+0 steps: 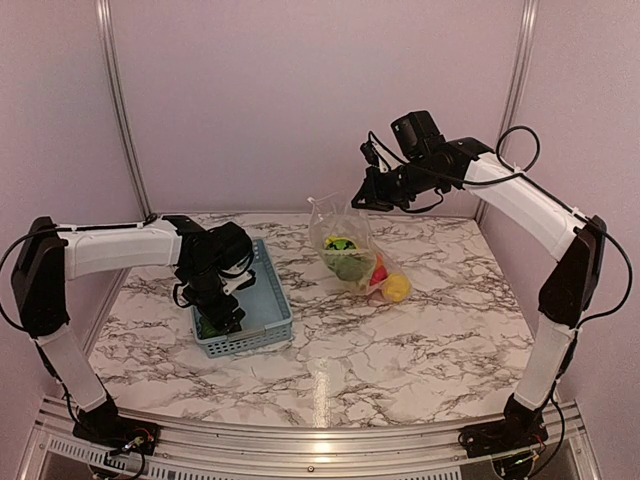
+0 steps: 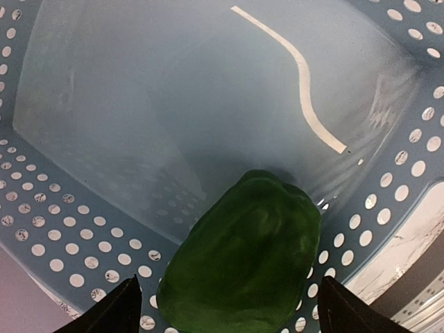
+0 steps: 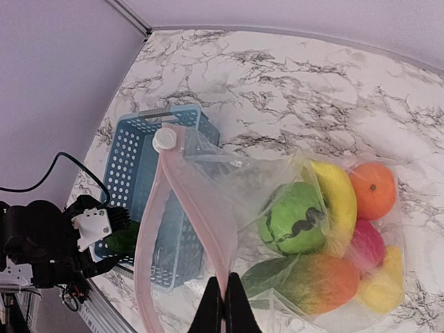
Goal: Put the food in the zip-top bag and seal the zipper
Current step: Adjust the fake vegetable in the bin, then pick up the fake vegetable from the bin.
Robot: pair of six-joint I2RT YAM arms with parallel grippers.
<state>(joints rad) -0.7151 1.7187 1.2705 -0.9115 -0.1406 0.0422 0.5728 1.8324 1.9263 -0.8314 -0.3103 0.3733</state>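
The zip-top bag (image 1: 345, 245) hangs open at the table's middle back, its lower part resting on the table. It holds food: a green striped piece (image 3: 295, 218), a banana (image 3: 336, 194), an orange (image 3: 372, 189), an orange-red piece (image 3: 322, 281), and red and yellow pieces. My right gripper (image 3: 223, 305) is shut on the zipper (image 3: 191, 194) and holds the mouth up; the slider tab (image 3: 166, 139) sits at the far end. My left gripper (image 2: 225, 305) is open inside the basket, its fingers on either side of a green pepper (image 2: 243, 257), apart from it.
The grey-blue mesh basket (image 1: 262, 300) stands left of centre on the marble table and holds only the green pepper (image 1: 208, 326). Its perforated walls (image 2: 62, 229) close in around my left gripper (image 1: 215, 322). Pale walls ring the table.
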